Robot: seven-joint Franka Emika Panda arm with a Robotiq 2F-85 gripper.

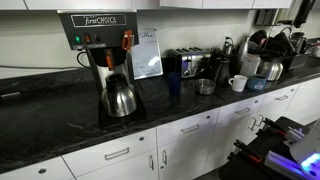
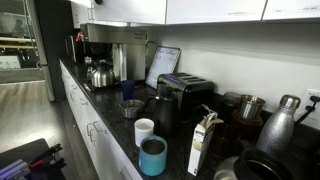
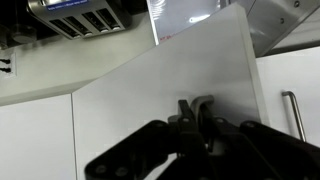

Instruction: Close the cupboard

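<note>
The cupboard door (image 3: 150,90) stands ajar in the wrist view, top edge slanting up rightward; the gripper's fingers are around its handle.

Your claw (image 3: 196,105) matt black, cupboard door (image 3: 150,85) before you smooth white, handle (image 3: 293,118) at three o'clock brushed metal, table (image 1: 50,135) dark speckled glossy stone, carafe (image 1: 120,98) polished steel

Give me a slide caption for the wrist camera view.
Gripper around the handle of an angled white cupboard door, another bar handle at right.
</note>
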